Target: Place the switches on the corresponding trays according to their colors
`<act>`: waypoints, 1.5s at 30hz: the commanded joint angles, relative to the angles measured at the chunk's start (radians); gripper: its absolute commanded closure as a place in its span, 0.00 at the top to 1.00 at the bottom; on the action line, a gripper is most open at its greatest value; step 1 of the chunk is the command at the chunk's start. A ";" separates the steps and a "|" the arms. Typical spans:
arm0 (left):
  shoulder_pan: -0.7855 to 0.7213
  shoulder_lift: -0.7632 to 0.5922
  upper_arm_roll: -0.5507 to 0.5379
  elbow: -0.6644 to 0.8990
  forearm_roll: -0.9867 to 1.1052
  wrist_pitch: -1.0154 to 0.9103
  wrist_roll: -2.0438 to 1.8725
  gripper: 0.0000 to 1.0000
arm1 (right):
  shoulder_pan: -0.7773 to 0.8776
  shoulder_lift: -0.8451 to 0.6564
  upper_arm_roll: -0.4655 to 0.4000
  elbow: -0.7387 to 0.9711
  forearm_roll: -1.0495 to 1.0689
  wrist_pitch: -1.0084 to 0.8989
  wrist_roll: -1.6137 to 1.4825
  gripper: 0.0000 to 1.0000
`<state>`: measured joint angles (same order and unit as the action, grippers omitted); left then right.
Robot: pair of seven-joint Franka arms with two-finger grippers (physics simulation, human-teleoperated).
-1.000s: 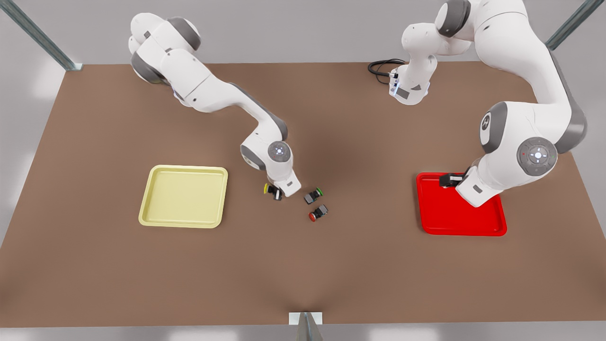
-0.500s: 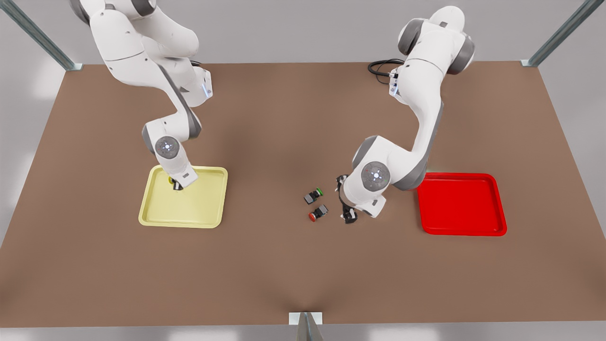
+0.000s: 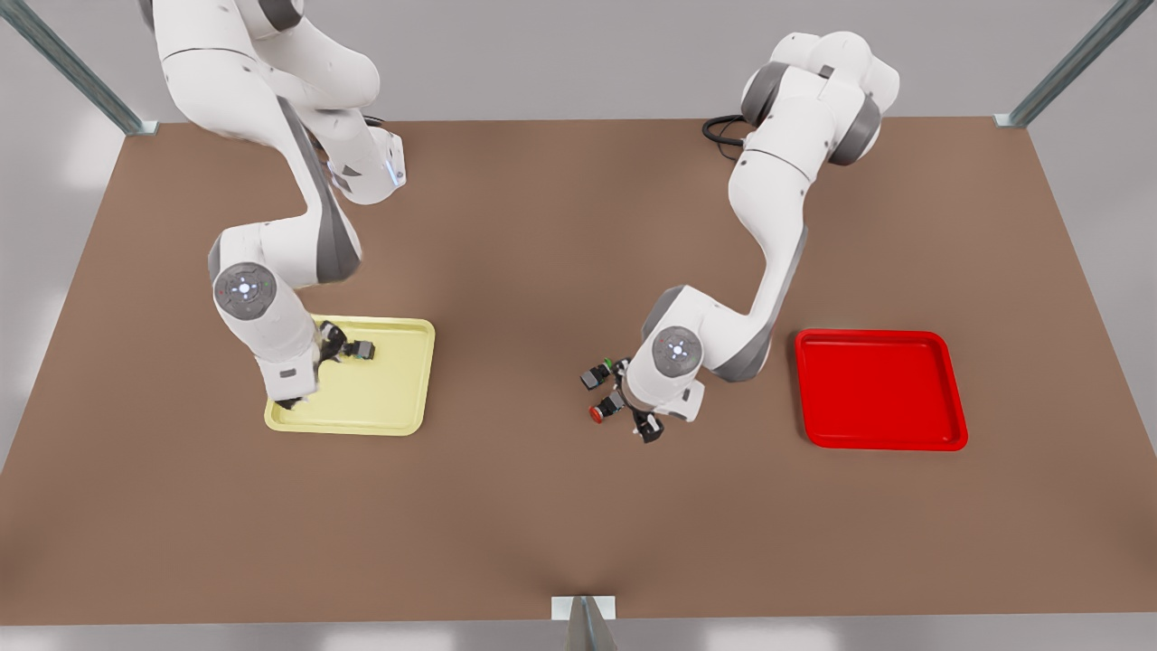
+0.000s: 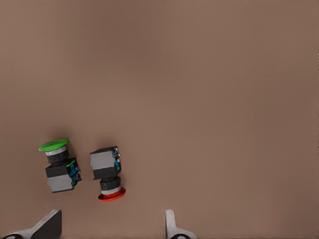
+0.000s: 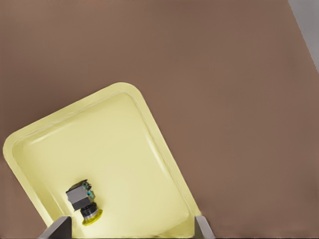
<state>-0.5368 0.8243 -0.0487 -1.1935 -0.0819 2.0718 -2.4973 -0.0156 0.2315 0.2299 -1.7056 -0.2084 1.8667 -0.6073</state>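
The yellow switch (image 3: pixel 361 349) (image 5: pixel 82 202) lies on its side in the pale yellow tray (image 3: pixel 380 393) (image 5: pixel 114 149). My right gripper (image 3: pixel 310 376) (image 5: pixel 130 233) hangs open above that tray, on the front view's left, with one fingertip close beside the switch. The red switch (image 3: pixel 606 408) (image 4: pixel 106 174) and the green switch (image 3: pixel 597 372) (image 4: pixel 60 168) lie side by side on the table near its middle. Just over them my left gripper (image 3: pixel 635 400) (image 4: pixel 110 230) is open, with the red switch in front of the gap between its fingers. The red tray (image 3: pixel 881 389) holds nothing.
The brown table (image 3: pixel 578 506) spreads wide around both trays. A black cable (image 3: pixel 728 131) lies by the arm base at the back. Metal frame posts (image 3: pixel 1067 63) stand at the table's far corners.
My right gripper carried the yellow switch onto the yellow tray, let it go and drew back. My left gripper swung from the red tray over to the red and green switches.
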 commanded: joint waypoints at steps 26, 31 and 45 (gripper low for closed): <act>-0.040 0.007 0.027 -0.233 0.093 0.258 0.025 1.00 | -0.060 -0.043 -0.218 0.389 0.153 -0.360 0.432 1.00; -0.040 -0.011 0.029 -0.279 0.036 0.307 0.002 1.00 | -0.060 -0.043 -0.218 0.389 0.153 -0.360 0.432 1.00; -0.051 0.018 0.027 -0.281 0.024 0.330 -0.049 1.00 | -0.061 -0.041 -0.218 0.389 0.153 -0.360 0.434 1.00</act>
<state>-0.5875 0.8467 -0.0215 -1.4733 -0.0568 2.4022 -2.5464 -0.0761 0.1903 0.0122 -1.3162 -0.0552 1.5064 -0.1733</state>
